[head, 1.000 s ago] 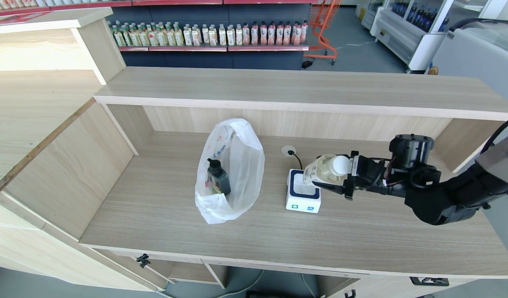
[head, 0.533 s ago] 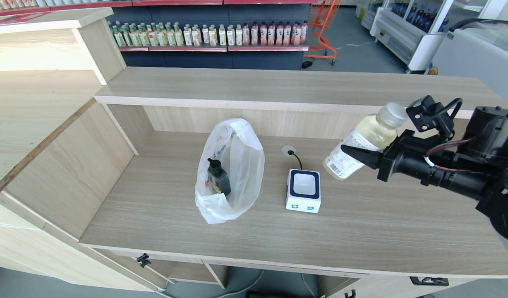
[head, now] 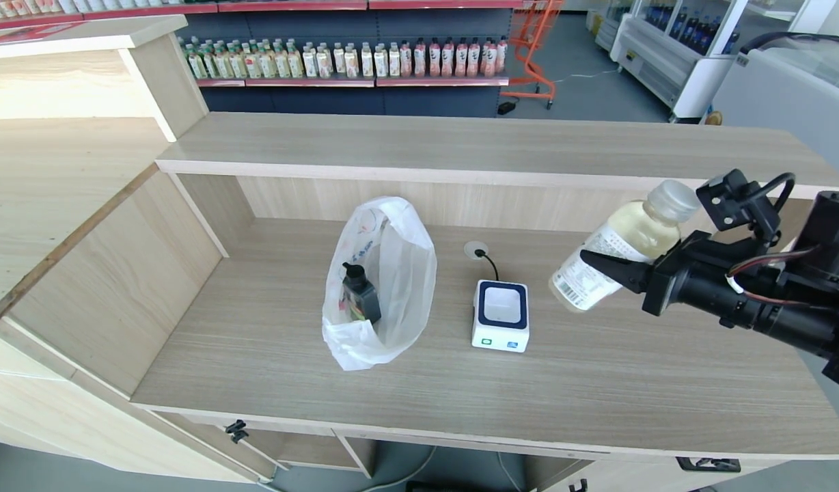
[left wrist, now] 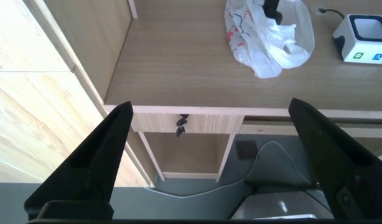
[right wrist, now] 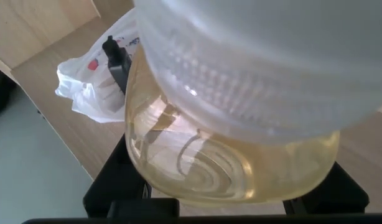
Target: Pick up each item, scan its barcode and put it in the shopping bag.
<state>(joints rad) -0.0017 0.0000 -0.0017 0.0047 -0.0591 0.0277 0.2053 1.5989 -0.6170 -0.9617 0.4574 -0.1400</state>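
My right gripper (head: 621,265) is shut on a clear bottle of pale yellow drink (head: 614,247), held tilted in the air with its white cap up and its barcode label low, to the right of and above the scanner (head: 501,316). In the right wrist view the bottle (right wrist: 228,149) sits close up against the camera. The white shopping bag (head: 385,273) stands open left of the scanner, with a dark bottle (head: 360,294) inside it. My left gripper (left wrist: 209,155) hangs open high out past the counter's front edge, holding nothing.
The scanner's cable (head: 489,262) runs to a hole (head: 475,248) in the counter behind it. A raised shelf (head: 460,147) walls the back, and side panels (head: 119,273) close the left. Bare counter (head: 597,383) lies in front and to the right.
The right gripper lifted the bottle off the scanner, swung it up and right, and turned it cap-up. Over the last half second it sank slightly and drifted right.
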